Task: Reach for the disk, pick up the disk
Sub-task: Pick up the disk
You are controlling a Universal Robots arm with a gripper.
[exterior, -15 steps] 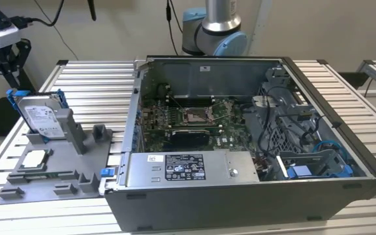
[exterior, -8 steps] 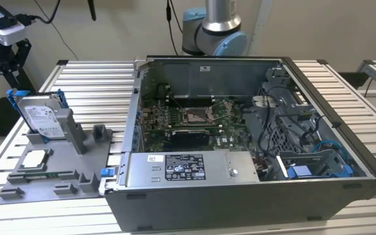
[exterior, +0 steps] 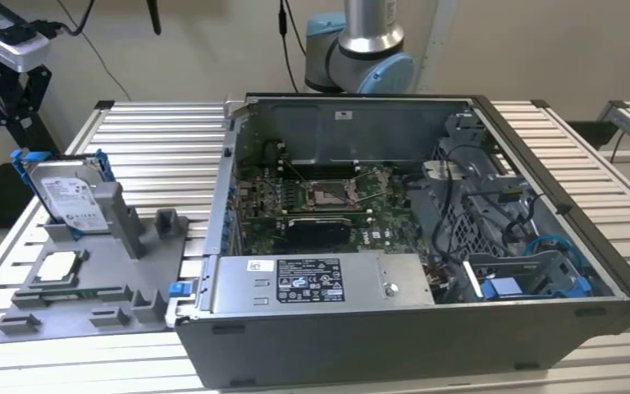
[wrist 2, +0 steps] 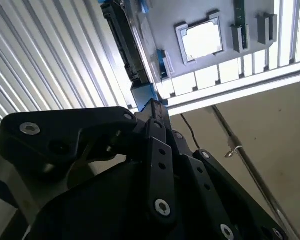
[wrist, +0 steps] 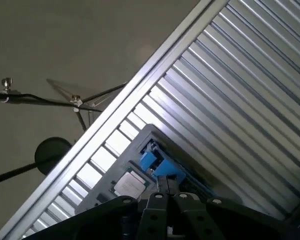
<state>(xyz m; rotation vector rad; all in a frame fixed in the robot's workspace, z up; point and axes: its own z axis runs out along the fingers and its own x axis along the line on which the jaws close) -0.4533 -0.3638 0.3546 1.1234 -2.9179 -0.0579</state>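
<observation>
**Exterior view: disk (exterior: 71,195) on edge near the counter's left edge, pincer (exterior: 3,103) apart above it**

The ribbed metal counter ends shortly past the grey fixture (exterior: 145,267) on the exterior view's left, so the fixture sits close to that edge. On the exterior view's right the open computer case (exterior: 403,345) stands just beside the fixture. Behind the fixture a stretch of slats runs to the far edge. A grey post (exterior: 129,220) of the fixture rises just beside the disk on the case side. Open air lies between the disk's top and the pincer, which hangs higher and toward the exterior view's left, touching nothing. The pincer is closed.

The disk stands upright in the fixture, its broad labelled face turned toward the camera. Its long axis appears to run upward, though the fixture hides its foot. It is a flat silver metal slab with a white label, edged in bright blue plastic, with blue tabs sticking out at both upper corners.

A square processor chip (exterior: 58,269) lies flat on the fixture nearer the camera, apart from the disk.

In the first wrist view the disk (wrist: 157,165) shows its blue edge just beyond the pincer (wrist: 162,186). In the second wrist view the disk (wrist 2: 124,42) is seen edge-on, beside the chip.
</observation>
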